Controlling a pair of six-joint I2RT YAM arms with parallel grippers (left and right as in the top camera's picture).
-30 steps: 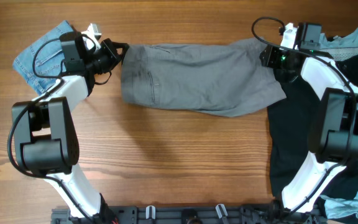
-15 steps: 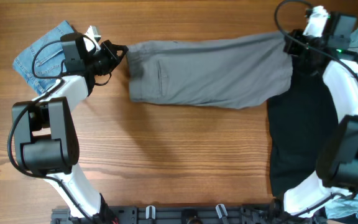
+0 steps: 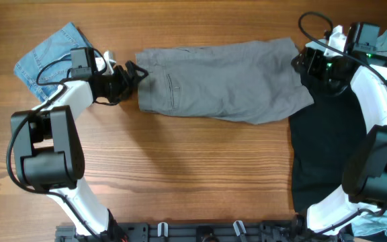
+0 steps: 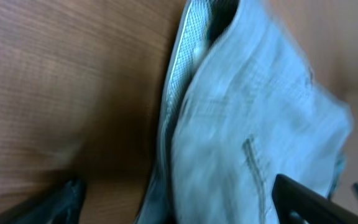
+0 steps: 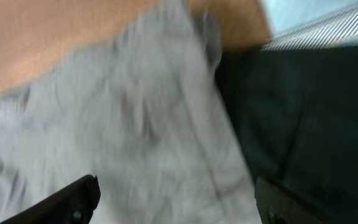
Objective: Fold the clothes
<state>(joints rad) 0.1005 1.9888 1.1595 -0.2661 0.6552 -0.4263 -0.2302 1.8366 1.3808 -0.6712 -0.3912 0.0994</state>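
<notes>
Right gripper higher over grey shorts, left gripper nearer; both jaws spread.

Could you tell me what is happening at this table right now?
Two robot arms are at the grey shorts, which lie stretched out flat on the table. The left end effector sits at one end, the right end effector at the other, both open over the cloth.
</notes>
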